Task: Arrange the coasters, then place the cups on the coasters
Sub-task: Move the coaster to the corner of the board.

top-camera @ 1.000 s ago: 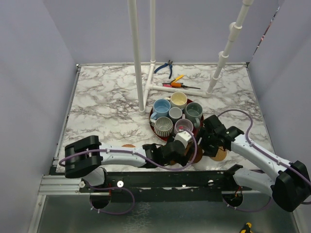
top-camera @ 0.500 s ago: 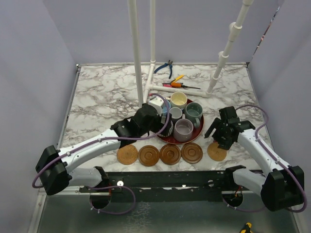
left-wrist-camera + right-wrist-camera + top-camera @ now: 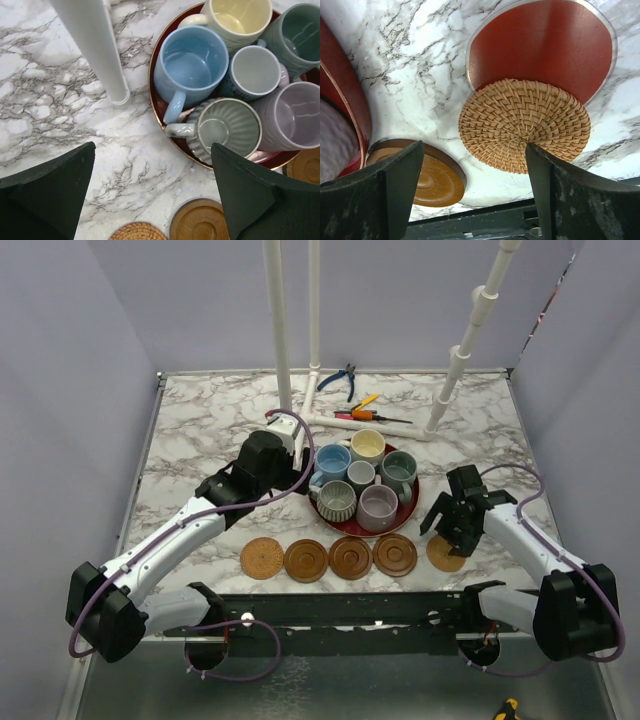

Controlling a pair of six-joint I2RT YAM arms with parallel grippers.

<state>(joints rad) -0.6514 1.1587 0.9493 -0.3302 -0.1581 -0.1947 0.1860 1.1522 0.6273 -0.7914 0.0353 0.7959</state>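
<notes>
Six cups stand packed on the red tray (image 3: pixel 411 502): light blue (image 3: pixel 192 62), cream-yellow (image 3: pixel 240 15), grey-green (image 3: pixel 300 30), small pale grey (image 3: pixel 256 70), ribbed (image 3: pixel 227 127) and lavender (image 3: pixel 297 115). Along the front edge runs a row of coasters: a woven one (image 3: pixel 262 558), three wooden ones (image 3: pixel 351 557) and a second woven one (image 3: pixel 445 552). That second woven coaster (image 3: pixel 524 125) overlaps a reddish disc (image 3: pixel 540 47). My left gripper (image 3: pixel 152 200) hangs open and empty left of the tray. My right gripper (image 3: pixel 472 195) stands open above the right woven coaster, holding nothing.
A white pipe frame (image 3: pixel 283 360) rises just behind and left of the tray, close to my left wrist. Pliers (image 3: pixel 340 379) and screwdrivers (image 3: pixel 365 412) lie at the back. The black rail (image 3: pixel 340 610) borders the table just in front of the coasters.
My left arm has swung from low over the coaster row back to the tray's left side, its jaws opening wider. The right gripper shifted slightly near the right woven coaster and opened a little.
</notes>
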